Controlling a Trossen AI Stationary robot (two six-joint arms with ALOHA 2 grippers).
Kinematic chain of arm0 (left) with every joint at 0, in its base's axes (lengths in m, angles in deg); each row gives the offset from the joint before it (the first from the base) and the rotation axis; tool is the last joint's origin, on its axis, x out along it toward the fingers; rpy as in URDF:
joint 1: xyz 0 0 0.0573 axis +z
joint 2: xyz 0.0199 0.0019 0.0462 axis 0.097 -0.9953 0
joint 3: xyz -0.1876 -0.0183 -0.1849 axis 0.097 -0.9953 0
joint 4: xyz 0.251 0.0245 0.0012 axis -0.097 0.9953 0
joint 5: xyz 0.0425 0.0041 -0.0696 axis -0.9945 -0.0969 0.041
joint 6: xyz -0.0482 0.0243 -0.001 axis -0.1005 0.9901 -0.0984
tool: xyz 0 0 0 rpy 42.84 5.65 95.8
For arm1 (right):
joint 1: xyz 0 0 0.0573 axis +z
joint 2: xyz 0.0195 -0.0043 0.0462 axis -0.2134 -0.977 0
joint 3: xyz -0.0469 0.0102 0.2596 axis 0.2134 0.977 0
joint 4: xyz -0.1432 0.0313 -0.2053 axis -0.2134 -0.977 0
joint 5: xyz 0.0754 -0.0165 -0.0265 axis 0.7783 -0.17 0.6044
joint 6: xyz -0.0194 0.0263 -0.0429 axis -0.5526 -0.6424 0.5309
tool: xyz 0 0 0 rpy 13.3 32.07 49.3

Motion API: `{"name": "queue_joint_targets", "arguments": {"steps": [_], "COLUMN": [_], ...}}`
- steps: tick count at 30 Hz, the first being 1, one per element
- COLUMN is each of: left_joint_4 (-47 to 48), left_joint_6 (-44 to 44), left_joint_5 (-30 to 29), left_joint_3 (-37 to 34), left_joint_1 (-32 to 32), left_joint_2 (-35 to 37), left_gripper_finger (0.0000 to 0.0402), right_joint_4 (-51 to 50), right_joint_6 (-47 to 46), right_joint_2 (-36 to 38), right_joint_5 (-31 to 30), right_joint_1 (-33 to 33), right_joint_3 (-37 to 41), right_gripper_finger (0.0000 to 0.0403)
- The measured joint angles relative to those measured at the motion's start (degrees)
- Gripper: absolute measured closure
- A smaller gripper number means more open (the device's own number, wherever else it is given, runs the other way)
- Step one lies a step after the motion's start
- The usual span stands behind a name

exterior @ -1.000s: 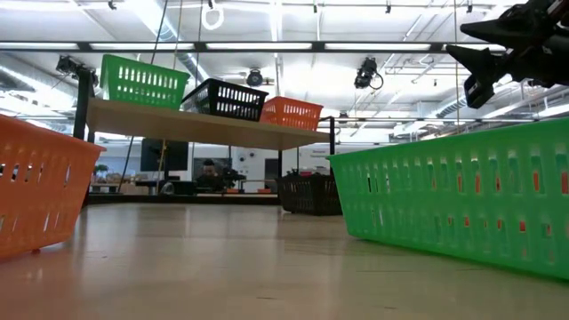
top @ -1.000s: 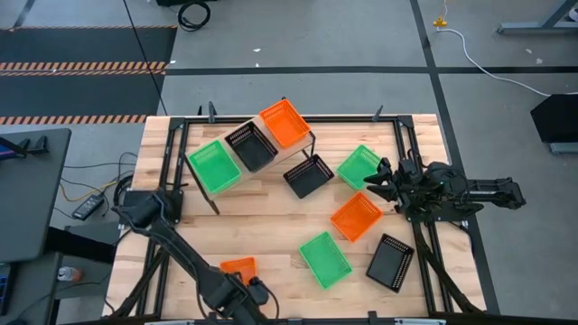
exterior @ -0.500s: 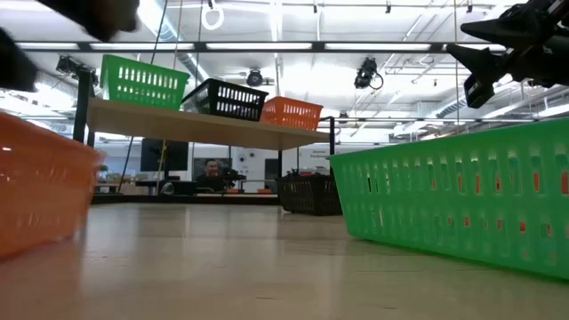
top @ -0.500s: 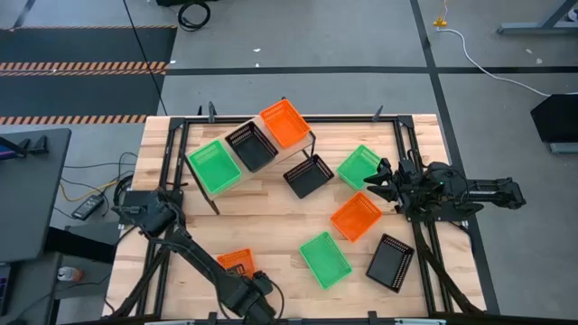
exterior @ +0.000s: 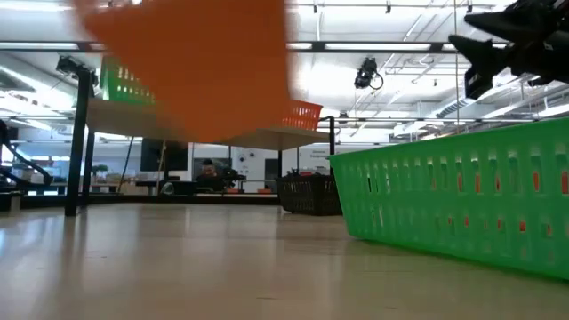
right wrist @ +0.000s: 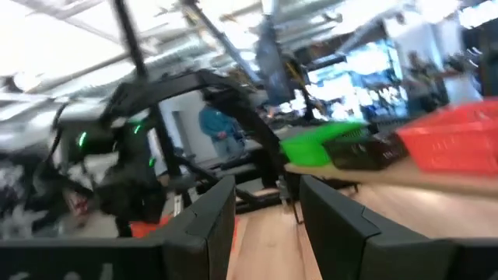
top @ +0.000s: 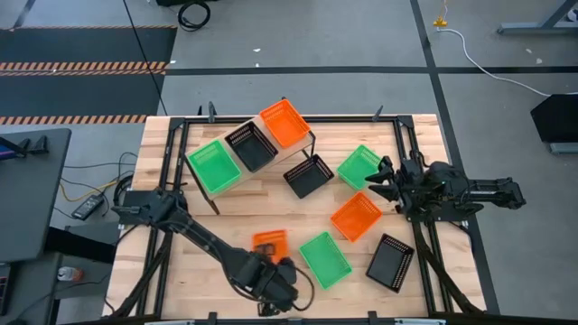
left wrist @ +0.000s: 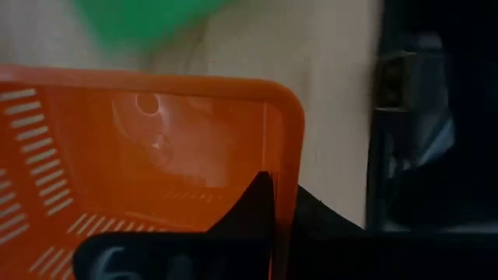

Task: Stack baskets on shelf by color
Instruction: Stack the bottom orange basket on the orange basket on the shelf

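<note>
My left gripper [top: 270, 259] is shut on an orange basket [top: 269, 241] near the table's front, left of a green basket [top: 324, 259]; the low view shows that orange basket [exterior: 196, 71] up in the air. The shelf [top: 298, 152] at the back carries a green basket [top: 214, 166], a black one [top: 250, 144] and an orange one [top: 284, 123]. My right gripper [top: 383, 185] hovers open at the right, between a green basket [top: 359, 167] and an orange one [top: 355, 217]. My left gripper holds the orange basket by one side wall close to a corner [left wrist: 286, 155], one finger [left wrist: 257, 198] inside the basket and the other outside. The fingers come from the table's near side. The basket is lifted clear of the table.
A black basket [top: 308, 175] sits on the table in front of the shelf's right end, another black one [top: 390, 261] at the front right. A black metal frame [top: 408, 153] runs around the tabletop. A person [exterior: 210, 171] shows far behind the table.
My left gripper has shut on the orange basket's wall, lifted it clear of the table and carried it toward the right and a little toward the far edge. My right gripper has kept still.
</note>
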Motion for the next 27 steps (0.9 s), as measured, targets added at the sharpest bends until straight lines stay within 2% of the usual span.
{"name": "queue_joint_targets", "arguments": {"steps": [5, 9, 14, 18, 23, 27], "left_joint_4": [2.0, 4.1, 4.1, 4.1, 4.1, 3.3], "left_joint_6": [28.9, 42.5, 46.3, 48.2, 49.3, 50.6], "left_joint_5": [-2.4, -4.3, -1.4, 3.1, 6.1, 5.8], "left_joint_3": [3.7, 3.8, 3.8, 3.8, 3.8, 3.8], "left_joint_1": [-0.1, 1.1, 4.3, 6.8, 9.0, 8.4], "left_joint_2": [0.1, 0.0, 0.0, 0.0, 0.0, 0.0], "left_gripper_finger": [0.0399, 0.0398, 0.0398, 0.0399, 0.0399, 0.04], "right_joint_4": [2.8, 2.8, 2.5, -1.6, -20.7, -32.2], "right_joint_6": [6.2, 8.7, 16.3, 22.3, 29.9, 43.1], "right_joint_2": [0.0, -2.0, -10.0, -20.6, -36.5, -46.7], "right_joint_5": [7.3, 9.2, 7.5, 5.9, 7.4, 16.0], "right_joint_1": [2.1, 4.5, 7.7, 8.7, 9.9, 13.9], "right_joint_3": [-0.5, -2.3, -7.4, -16.3, -31.7, -41.9], "right_gripper_finger": [0.0251, 0.0251, 0.0251, 0.0251, 0.0251, 0.0251]}}
